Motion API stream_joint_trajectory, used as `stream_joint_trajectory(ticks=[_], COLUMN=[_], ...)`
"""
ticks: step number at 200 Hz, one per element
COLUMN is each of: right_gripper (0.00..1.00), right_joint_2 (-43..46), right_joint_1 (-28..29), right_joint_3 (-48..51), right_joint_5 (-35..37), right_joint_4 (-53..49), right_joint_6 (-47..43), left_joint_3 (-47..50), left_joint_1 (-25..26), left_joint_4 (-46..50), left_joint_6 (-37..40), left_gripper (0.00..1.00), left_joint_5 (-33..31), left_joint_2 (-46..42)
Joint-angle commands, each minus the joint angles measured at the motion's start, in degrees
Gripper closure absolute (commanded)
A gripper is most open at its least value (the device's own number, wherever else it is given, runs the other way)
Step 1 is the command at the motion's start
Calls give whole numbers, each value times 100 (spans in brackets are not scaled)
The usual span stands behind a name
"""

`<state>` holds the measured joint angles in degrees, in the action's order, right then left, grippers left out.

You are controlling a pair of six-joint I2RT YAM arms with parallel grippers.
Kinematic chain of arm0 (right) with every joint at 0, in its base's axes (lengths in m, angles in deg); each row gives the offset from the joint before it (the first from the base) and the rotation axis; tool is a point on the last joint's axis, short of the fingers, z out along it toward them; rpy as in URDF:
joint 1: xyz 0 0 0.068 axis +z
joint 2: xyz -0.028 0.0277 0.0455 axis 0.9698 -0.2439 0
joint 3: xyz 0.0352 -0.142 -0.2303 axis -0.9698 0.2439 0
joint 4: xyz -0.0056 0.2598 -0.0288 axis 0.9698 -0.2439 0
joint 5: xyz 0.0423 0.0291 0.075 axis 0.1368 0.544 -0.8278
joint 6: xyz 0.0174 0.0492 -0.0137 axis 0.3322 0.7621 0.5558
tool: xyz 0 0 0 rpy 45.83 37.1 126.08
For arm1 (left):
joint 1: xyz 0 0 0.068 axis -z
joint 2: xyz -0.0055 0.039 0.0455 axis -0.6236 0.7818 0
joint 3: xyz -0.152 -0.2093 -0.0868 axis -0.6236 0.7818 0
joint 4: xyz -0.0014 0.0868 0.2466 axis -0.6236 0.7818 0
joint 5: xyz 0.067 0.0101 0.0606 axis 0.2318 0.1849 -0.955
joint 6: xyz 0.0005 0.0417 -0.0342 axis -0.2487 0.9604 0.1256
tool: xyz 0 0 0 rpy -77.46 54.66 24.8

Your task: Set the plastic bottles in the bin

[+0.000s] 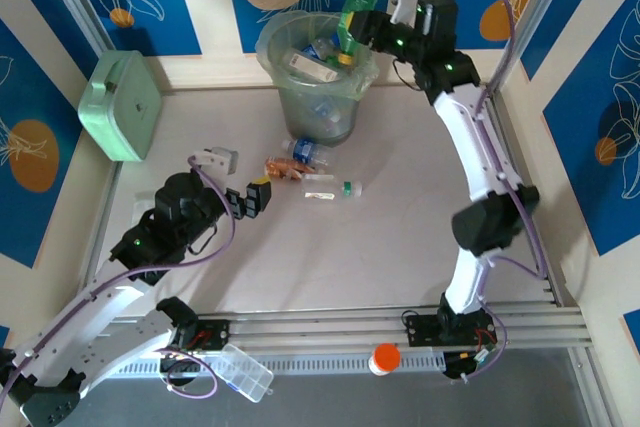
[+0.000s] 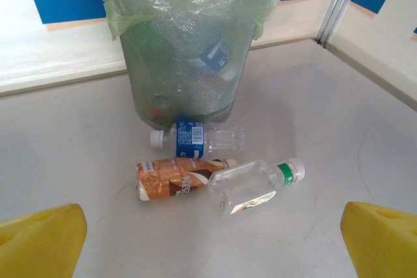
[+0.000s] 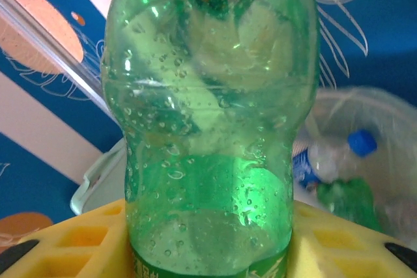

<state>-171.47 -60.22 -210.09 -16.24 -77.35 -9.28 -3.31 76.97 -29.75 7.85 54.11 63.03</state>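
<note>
My right gripper [image 1: 362, 29] is shut on a green plastic bottle [image 1: 357, 7], held upside down with its yellow cap over the bin [image 1: 318, 112]. In the right wrist view the green bottle [image 3: 208, 128] sits between my yellow pads [image 3: 58, 245]. The bin [image 2: 182, 63] is a translucent bucket with a clear liner, and several bottles lie inside it. Three bottles lie on the table in front of it: a blue-labelled one [image 2: 195, 139], an orange-labelled one [image 2: 172, 179] and a clear one with a green cap [image 2: 254, 187]. My left gripper [image 1: 258, 197] stands open just short of them, holding nothing.
A mint green square box [image 1: 122, 105] stands at the far left. A small white camera mount sits on the left arm. On the near rail sit a white jar with an orange cap [image 1: 384, 358] and a clear compartment case [image 1: 245, 372].
</note>
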Motion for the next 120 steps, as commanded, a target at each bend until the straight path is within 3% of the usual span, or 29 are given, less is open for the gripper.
stream_joint_trajectory(ticks=[1, 37, 76, 120], right_gripper=[51, 51, 48, 24], right_joint_2=[-974, -2467, -2529, -2530], right_joint_1=[-2, -96, -167, -135], right_joint_3=[-1286, -3089, -2444, -2371], right_joint_5=[74, -145, 31, -62], right_joint_4=[-937, -1529, -1216, -1206], right_joint_6=[-392, -361, -484, -624], left_joint_3=[50, 119, 121, 126], left_joint_1=[-25, -32, -30, -25], left_joint_4=[-106, -179, -198, -193], left_joint_6=[194, 279, 218, 227], left_gripper=[1, 1, 1, 1], left_joint_5=[-68, -99, -7, -32], left_joint_2=[-61, -128, -74, -86])
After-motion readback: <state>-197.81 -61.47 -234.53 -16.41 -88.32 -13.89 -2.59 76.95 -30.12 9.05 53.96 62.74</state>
